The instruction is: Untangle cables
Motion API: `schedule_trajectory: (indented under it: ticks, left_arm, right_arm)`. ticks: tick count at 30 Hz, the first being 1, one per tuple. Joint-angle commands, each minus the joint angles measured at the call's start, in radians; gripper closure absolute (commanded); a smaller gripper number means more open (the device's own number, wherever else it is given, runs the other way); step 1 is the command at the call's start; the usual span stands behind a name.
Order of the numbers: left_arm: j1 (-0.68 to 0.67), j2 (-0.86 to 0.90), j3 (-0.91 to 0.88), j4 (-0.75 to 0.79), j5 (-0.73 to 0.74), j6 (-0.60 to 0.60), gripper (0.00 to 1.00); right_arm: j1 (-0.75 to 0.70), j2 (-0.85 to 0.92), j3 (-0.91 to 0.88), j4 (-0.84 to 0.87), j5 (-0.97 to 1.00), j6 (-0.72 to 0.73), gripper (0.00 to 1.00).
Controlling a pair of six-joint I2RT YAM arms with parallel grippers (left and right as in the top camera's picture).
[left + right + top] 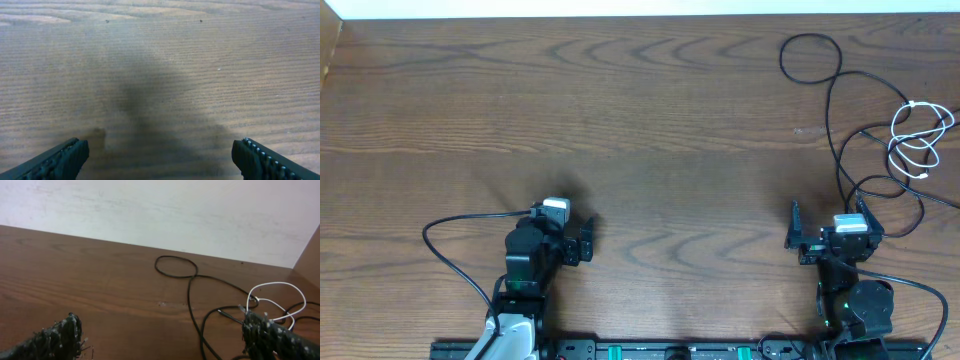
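The cables lie at the far right of the table. The long black cord (830, 112) starts in a loop near the back edge and winds toward me in several curves. The shorter white cord (912, 105) is coiled in small loops over it by the right edge. My right gripper (827, 218) stands open just short of the nearest black loops. In the right wrist view its fingers (276, 339) are wide apart, with the black cord (189, 296) and the white cord (272, 284) ahead and to the right. My left gripper (583, 240) is open over bare wood at the near left, far from the cords.
Thick black wires (438, 236) loop from the grippers back along the arms, one on each side (923, 286). A white wall (160, 210) stands behind the table's back edge. A wooden side panel (309, 252) rises at the far right corner.
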Motion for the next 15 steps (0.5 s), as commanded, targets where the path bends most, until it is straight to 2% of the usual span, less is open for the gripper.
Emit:
schedule_trajectory:
  ticks: [1,9,15]
  left_arm:
    - [0.002,-0.024,-0.002,-0.018,-0.005,-0.013,0.03]
    - [0.002,-0.125,-0.002,-0.134,-0.005,-0.013,0.03]
    - [0.002,-0.302,-0.002,-0.313,-0.006,-0.012,0.03]
  right_arm:
    - [-0.003,-0.007,-0.001,-0.004,-0.002,-0.014,0.01]
    - [-0.003,-0.007,-0.001,-0.005,-0.002,-0.014,0.01]
    - [-0.003,-0.007,-0.001,-0.004,-0.002,-0.014,0.01]
